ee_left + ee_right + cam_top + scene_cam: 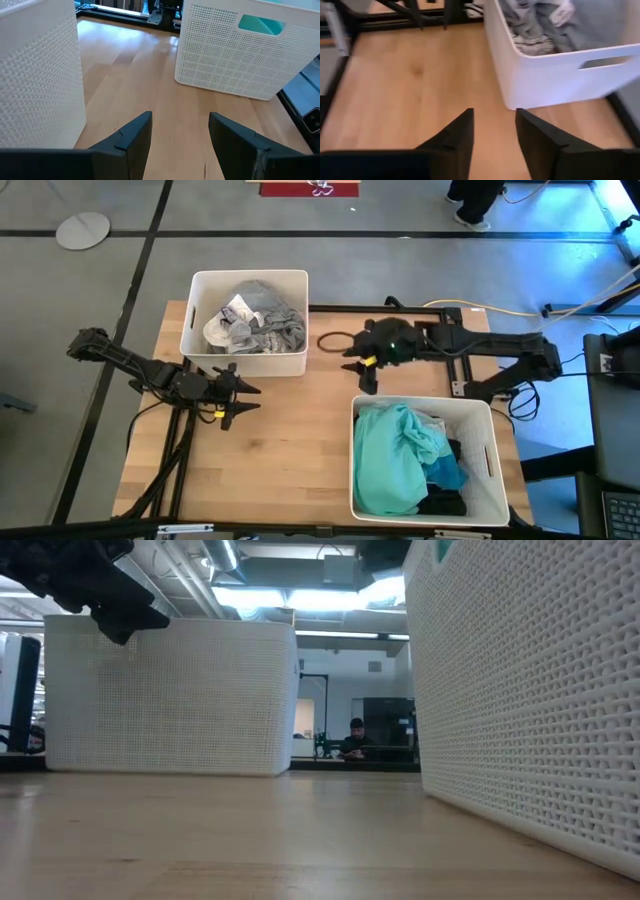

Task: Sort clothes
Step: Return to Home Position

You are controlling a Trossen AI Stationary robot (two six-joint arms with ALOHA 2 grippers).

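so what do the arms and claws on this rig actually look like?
Both arms are black, built of slim jointed links. The left arm trails black cables below it; the right arm shows a green glow at its wrist. The left claw and right claw each carry a small yellow mark near the base. The fingers are dark flat wedges, tapering to the tip.

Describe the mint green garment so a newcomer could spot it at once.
On the wooden table, look in the white bin at the high view's lower right. The mint green garment lies on top, filling that bin's left half. It is the palest and largest there, beside a teal piece and a black piece; the other bin holds only grey and white clothes.
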